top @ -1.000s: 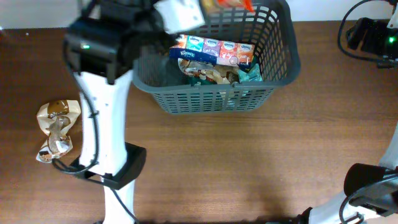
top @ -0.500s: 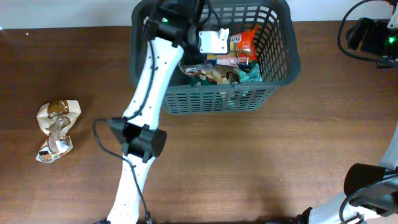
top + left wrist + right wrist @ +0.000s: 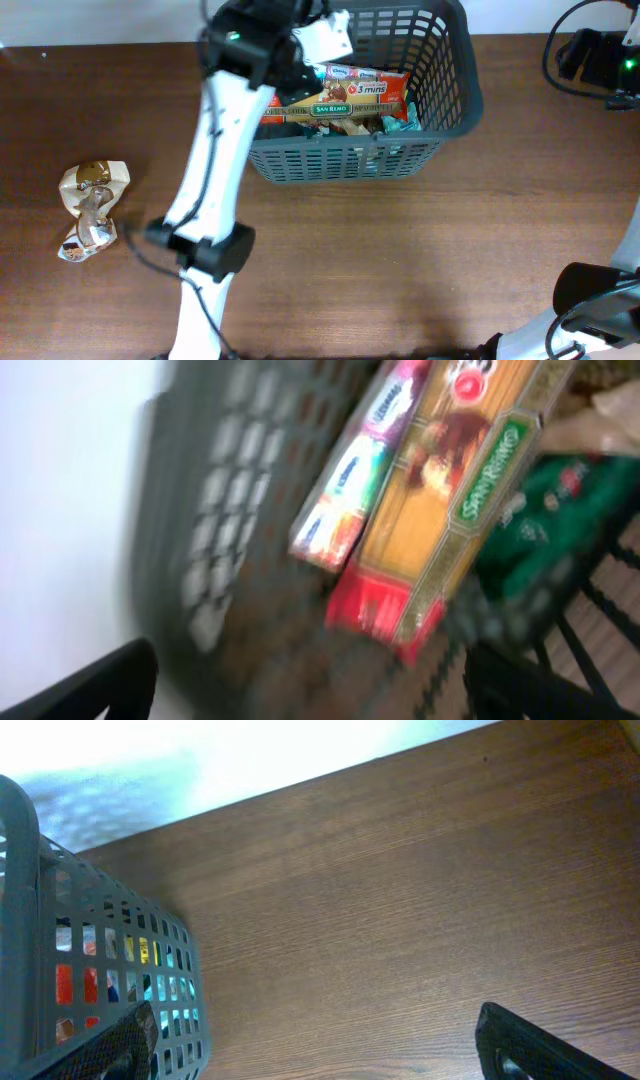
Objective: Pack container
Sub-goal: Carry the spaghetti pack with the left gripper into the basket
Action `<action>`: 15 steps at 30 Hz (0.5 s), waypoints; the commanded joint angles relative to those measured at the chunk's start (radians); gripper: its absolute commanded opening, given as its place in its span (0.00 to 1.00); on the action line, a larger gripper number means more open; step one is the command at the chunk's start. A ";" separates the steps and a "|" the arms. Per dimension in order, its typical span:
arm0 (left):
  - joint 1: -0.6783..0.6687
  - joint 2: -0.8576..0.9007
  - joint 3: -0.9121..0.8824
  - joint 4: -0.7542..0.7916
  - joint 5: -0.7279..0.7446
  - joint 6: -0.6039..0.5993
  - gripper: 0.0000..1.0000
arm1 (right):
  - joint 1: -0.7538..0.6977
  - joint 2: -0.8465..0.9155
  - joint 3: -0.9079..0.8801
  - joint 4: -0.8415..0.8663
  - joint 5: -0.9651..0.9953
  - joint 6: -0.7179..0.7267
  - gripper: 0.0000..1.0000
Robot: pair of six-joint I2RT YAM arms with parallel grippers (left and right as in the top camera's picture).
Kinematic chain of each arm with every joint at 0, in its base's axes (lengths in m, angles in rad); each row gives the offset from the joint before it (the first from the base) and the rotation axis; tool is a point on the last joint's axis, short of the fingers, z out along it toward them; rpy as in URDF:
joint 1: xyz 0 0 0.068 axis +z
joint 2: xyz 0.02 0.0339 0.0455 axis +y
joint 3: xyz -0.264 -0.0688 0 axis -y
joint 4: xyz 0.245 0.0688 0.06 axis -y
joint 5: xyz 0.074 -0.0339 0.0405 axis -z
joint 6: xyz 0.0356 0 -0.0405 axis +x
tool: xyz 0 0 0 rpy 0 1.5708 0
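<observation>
The container (image 3: 440, 130), a dark grey slotted basket, stands at the table's back middle. Inside it a long yellow and red spaghetti packet (image 3: 345, 98) lies flat on top of other packets, with a tissue pack (image 3: 345, 72) behind it. My left arm (image 3: 240, 60) reaches over the basket's left back corner. In the blurred left wrist view my left gripper (image 3: 310, 695) is open and empty above the spaghetti packet (image 3: 440, 510) and the tissue pack (image 3: 350, 490). My right gripper (image 3: 320, 1055) is open over bare table, to the right of the container (image 3: 100, 950).
A crumpled brown and white packet (image 3: 92, 205) lies on the table at the far left. A green packet (image 3: 545, 510) sits in the basket beside the spaghetti. The right arm (image 3: 600, 55) sits at the table's back right corner.
The left gripper has opened and let go of the spaghetti packet, which now lies flat in the basket. The left arm has shifted lower. The right arm has not moved.
</observation>
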 commanded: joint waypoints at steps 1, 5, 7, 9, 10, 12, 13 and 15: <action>0.029 -0.207 0.024 -0.041 -0.078 -0.093 0.92 | 0.002 0.004 -0.003 0.000 -0.005 0.001 0.99; 0.114 -0.390 -0.059 0.000 -0.074 -0.112 0.93 | 0.002 0.004 -0.003 0.000 -0.005 0.001 0.99; 0.182 -0.488 -0.159 0.037 -0.071 -0.145 0.93 | 0.002 0.004 -0.003 0.000 -0.005 0.001 0.99; 0.270 -0.595 -0.315 0.082 -0.071 -0.171 0.93 | 0.002 0.004 -0.003 0.000 -0.005 0.001 0.99; 0.320 -0.648 -0.409 0.103 -0.072 -0.183 0.94 | 0.002 0.004 -0.003 0.000 -0.005 0.001 0.99; 0.449 -0.755 -0.644 0.158 -0.071 -0.246 0.96 | 0.002 0.004 -0.003 0.000 -0.005 0.001 0.99; 0.495 -0.784 -0.727 0.175 -0.064 -0.272 0.97 | 0.002 0.004 -0.003 0.000 -0.005 0.001 0.99; 0.606 -0.830 -0.908 0.203 -0.033 -0.317 0.97 | 0.002 0.004 -0.003 0.000 -0.005 0.001 0.99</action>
